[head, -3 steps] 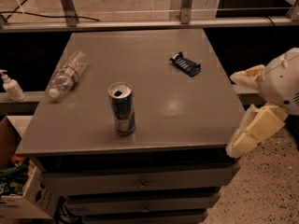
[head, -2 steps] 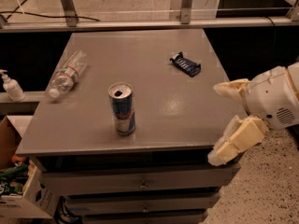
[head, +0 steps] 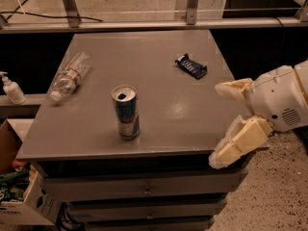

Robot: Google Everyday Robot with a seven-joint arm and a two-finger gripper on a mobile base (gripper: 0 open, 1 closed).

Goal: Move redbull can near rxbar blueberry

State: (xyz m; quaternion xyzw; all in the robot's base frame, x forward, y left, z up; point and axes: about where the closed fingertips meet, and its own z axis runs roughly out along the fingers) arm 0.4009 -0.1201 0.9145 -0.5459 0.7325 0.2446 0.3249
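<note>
Grey bench (head: 159,52) carries the redbull can (head: 126,112) upright toward 7 o'clock and the rxbar blueberry (head: 191,66) flat toward 1 o'clock, well apart. At the 4 o'clock edge the tool (head: 216,125) hangs spread, seemingly empty. A sideways approach could clip the tall can and topple it.

Right of the grey table (head: 159,114), the cream two-finger gripper (head: 215,124) gapes, its white arm (head: 284,97) cropped; lettering on the dark blue snack bar (head: 191,66) seems unreadable.

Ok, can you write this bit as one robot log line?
gripper open, empty, right edge of table | redbull can upright, front-middle | rxbar blueberry back right, apart
</note>
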